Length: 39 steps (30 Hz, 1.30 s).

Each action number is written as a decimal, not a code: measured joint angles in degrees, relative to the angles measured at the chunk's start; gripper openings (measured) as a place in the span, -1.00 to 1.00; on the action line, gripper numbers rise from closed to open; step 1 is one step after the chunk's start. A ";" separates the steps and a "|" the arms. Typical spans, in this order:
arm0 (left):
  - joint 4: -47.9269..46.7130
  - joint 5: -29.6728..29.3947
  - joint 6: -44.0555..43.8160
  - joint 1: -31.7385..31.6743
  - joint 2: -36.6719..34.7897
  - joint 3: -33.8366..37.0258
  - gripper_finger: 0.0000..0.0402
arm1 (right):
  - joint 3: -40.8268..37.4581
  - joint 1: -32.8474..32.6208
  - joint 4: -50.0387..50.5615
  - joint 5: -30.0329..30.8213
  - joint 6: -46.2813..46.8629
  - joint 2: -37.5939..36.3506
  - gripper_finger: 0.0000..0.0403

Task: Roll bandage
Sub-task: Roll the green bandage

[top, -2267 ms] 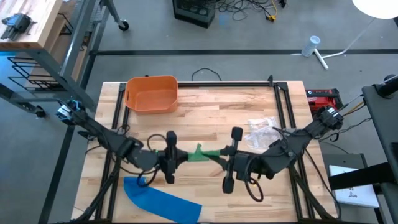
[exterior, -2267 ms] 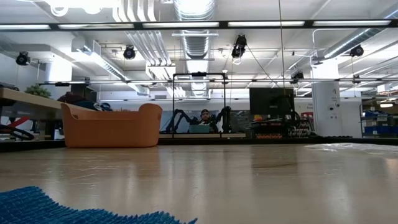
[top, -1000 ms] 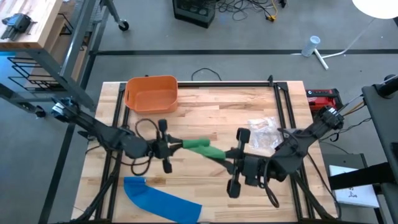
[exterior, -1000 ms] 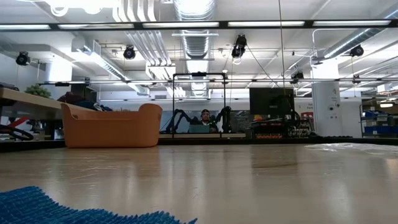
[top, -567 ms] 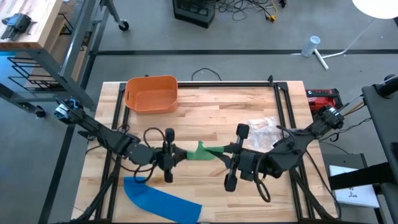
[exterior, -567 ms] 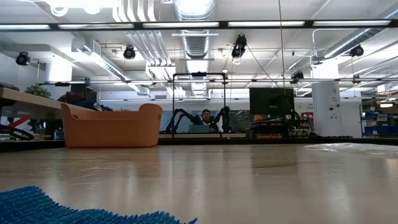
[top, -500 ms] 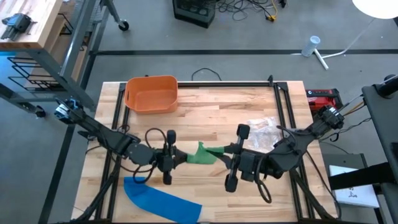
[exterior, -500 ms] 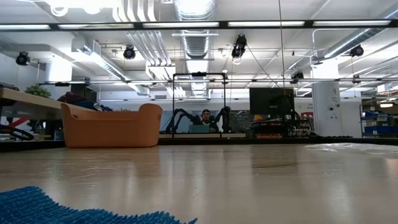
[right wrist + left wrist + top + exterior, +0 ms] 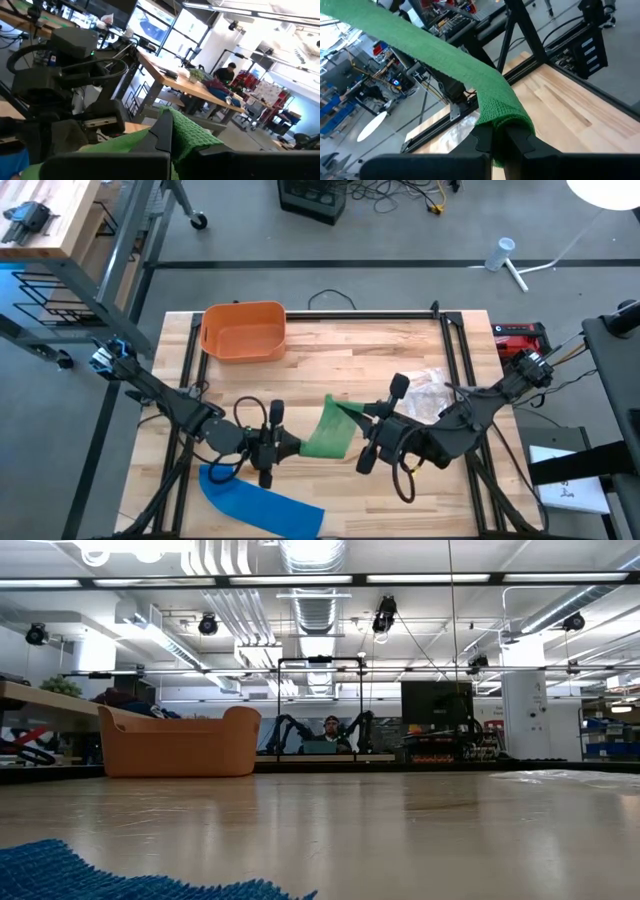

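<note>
High view shows you the green bandage [image 9: 328, 432] stretched flat above the table's middle, left gripper [image 9: 286, 447] and right gripper [image 9: 358, 418] each clamped on 1 end, rolling seemingly barely begun.

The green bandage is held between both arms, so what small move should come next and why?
Probably the left gripper should turn its wrist to wind another wrap. The green bandage hangs as a flat, unrolled band between it and the right gripper, both jaws shut on its ends above the table.
</note>
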<state>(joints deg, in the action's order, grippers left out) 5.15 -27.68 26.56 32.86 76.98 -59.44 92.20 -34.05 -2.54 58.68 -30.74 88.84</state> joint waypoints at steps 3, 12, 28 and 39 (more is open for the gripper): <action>0.44 0.16 -0.03 0.00 0.91 0.00 -0.98 | 0.00 0.25 1.44 0.26 0.02 0.00 -1.00; 4.60 1.38 3.57 0.34 3.33 0.00 -0.98 | 0.00 0.21 5.05 0.31 1.33 -0.22 -1.00; 9.30 6.47 3.98 1.60 3.03 0.07 -0.98 | -0.09 2.48 21.01 1.41 18.37 0.11 -1.00; 11.80 9.65 2.66 2.09 2.92 0.09 -0.98 | -0.61 6.31 22.44 -3.85 22.97 3.69 -1.00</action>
<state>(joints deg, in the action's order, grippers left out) 16.95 -18.03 29.21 34.95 79.90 -59.35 91.59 -27.75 19.90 54.83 -7.77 92.53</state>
